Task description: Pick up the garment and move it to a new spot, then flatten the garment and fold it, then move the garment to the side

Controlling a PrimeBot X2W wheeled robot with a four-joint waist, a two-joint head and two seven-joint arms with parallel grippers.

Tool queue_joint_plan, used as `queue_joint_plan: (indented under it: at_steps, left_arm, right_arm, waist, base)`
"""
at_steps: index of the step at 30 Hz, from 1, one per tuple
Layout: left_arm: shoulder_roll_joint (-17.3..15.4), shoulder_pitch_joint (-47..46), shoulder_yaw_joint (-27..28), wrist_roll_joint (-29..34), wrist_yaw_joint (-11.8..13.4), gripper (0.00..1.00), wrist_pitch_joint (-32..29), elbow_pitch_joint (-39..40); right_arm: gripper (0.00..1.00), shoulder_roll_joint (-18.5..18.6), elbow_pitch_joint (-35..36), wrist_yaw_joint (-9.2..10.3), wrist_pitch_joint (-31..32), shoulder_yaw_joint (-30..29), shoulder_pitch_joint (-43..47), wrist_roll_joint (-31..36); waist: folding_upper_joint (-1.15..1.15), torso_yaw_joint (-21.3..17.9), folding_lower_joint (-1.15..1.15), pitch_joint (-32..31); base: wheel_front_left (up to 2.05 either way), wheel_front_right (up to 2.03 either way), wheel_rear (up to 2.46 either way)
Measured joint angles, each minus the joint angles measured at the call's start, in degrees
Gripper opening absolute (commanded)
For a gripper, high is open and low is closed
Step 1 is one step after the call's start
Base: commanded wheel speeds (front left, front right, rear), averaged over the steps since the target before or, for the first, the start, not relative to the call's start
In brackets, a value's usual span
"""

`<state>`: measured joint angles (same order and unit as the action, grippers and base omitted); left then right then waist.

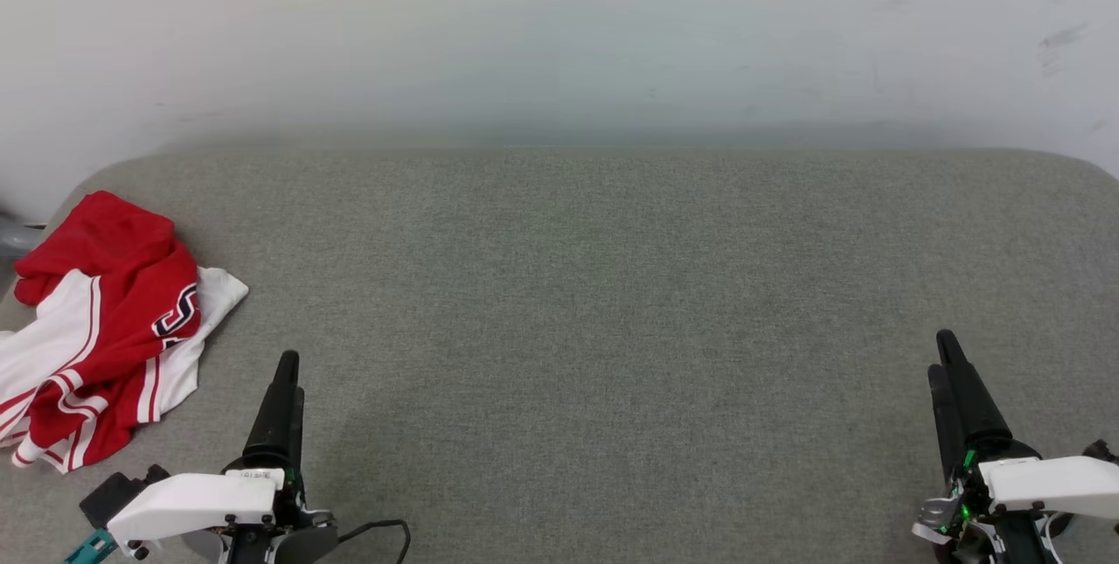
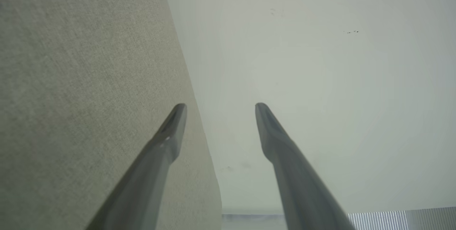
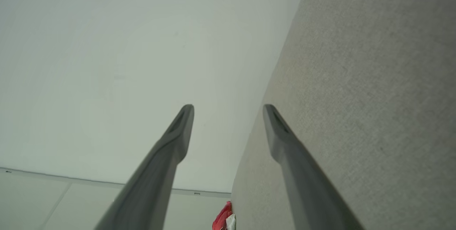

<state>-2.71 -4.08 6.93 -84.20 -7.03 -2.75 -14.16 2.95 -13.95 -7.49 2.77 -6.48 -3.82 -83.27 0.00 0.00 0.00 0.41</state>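
The garment point(image 1: 105, 328), a red jersey with white sleeves, red-and-white stripes and a bit of black lettering, lies crumpled at the far left edge of the grey fabric surface point(image 1: 612, 302). A scrap of the garment point(image 3: 223, 218) also peeks in at the bottom of the right wrist view. My left gripper point(image 1: 287, 372) hovers low at the front left, just right of the garment and apart from it. In the left wrist view the left gripper point(image 2: 221, 107) stands open with nothing between its fingers. My right gripper point(image 1: 944, 354) is at the front right; its wrist view shows the right gripper point(image 3: 228, 108) open and empty too.
A pale wall point(image 1: 559, 39) rises right behind the surface. The surface's rounded corners fall away at the far left and far right. A grey object point(image 1: 16, 236) pokes in beyond the left corner. A black cable point(image 1: 385, 533) loops beside the left wrist.
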Motion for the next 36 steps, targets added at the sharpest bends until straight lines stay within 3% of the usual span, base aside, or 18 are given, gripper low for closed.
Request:
queue_joint_plan:
  at_steps: [17,19,36]
  left_arm:
    - [-0.01,-0.01,-2.64,22.01,6.78,1.0,3.99,5.44]
    - [-0.01,0.0,-3.43,26.96,7.95,1.0,4.81,6.15]
    - [-0.64,0.06,-6.97,43.64,11.69,1.0,8.06,7.78]
  right_arm:
    - [1.0,-0.03,7.11,0.0,-3.98,0.51,0.02,23.3]
    - [1.0,-0.03,8.26,0.0,-4.86,1.08,0.24,28.88]
    - [1.0,-0.03,9.07,0.0,-7.97,2.29,0.8,44.81]
  waist:
    - [0.0,0.11,0.0,0.6]
    - [0.0,0.14,0.0,0.72]
    - [0.0,0.17,0.0,0.93]
  base:
    - [0.0,0.0,0.0]
    - [0.0,0.0,0.0]
    - [0.0,0.0,0.0]
